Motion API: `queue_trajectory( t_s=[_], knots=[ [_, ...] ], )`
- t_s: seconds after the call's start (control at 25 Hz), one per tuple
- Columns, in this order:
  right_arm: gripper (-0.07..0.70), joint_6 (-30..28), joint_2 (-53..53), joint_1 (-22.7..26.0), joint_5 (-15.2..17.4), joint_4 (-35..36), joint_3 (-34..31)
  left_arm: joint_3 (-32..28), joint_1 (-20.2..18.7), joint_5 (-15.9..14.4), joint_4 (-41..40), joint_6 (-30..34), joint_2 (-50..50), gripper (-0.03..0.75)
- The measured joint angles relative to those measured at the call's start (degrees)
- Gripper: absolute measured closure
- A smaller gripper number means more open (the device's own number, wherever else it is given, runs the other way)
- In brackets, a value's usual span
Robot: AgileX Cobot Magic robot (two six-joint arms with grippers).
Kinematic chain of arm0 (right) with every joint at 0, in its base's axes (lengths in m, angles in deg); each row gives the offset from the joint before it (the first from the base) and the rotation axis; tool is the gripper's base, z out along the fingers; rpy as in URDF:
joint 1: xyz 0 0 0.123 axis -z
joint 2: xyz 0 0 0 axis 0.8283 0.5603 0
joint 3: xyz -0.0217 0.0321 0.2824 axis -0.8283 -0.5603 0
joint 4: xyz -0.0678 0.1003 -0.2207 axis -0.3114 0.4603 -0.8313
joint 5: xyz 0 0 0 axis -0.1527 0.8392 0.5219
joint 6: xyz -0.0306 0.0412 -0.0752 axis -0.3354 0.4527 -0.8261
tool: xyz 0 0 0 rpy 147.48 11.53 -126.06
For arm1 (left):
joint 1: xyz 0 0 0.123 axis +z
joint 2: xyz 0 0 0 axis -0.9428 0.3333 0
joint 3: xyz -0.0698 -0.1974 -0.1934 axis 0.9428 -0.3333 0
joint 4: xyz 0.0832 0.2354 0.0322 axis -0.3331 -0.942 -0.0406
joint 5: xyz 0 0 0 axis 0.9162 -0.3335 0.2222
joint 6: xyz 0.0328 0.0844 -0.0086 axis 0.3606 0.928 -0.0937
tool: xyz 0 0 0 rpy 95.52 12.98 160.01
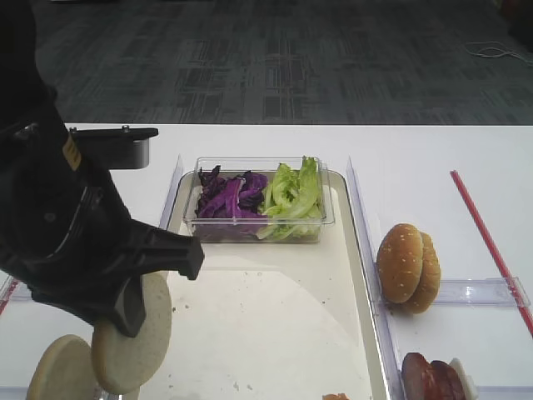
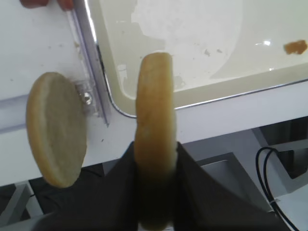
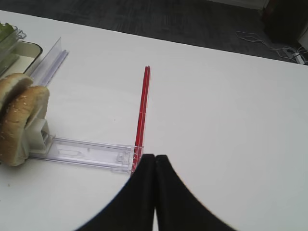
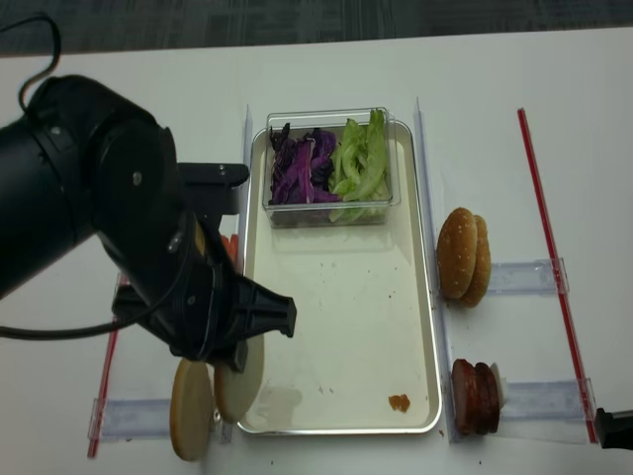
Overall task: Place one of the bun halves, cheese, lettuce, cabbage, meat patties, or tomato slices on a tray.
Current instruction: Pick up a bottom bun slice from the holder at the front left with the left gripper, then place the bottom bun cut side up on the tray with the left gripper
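Note:
My left gripper (image 2: 155, 161) is shut on a pale bun half (image 2: 154, 115), held on edge just above the near left corner of the cream tray (image 2: 192, 72). The high view shows this bun half (image 1: 137, 342) hanging below the black left arm, with a second bun half (image 1: 58, 371) standing to its left. Purple cabbage (image 1: 226, 196) and green lettuce (image 1: 293, 193) fill a clear box at the tray's far end. Meat patties (image 1: 426, 379) stand on edge to the right of the tray. Red tomato slices (image 2: 45, 3) barely show. Cheese is out of view. My right gripper (image 3: 155, 158) is part open and empty over the bare table.
Two domed speckled buns (image 1: 410, 268) lean in a clear holder (image 3: 89, 154) to the right of the tray. A red strip (image 3: 142, 110) runs along the table's right side. A small orange crumb (image 4: 399, 403) lies on the tray near its front edge.

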Motion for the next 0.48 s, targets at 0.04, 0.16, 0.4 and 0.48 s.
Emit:
queue_trajectory(
  t_s=[0.04,0.16,0.4,0.48],
  knots=[
    [0.498,0.0,0.0,0.0,0.0,0.0,0.0,0.0,0.0,1.1,0.4,0.6,0.0,0.61],
    [0.498,0.0,0.0,0.0,0.0,0.0,0.0,0.0,0.0,3.8,1.1,1.8,0.0,0.611],
    [0.498,-0.1,0.0,0.0,0.0,0.0,0.0,0.0,1.4,7.5,6.5,7.0,1.9,0.611],
    [0.498,-0.1,0.0,0.0,0.0,0.0,0.0,0.0,2.0,9.1,9.2,9.5,3.5,0.611]
  ],
)
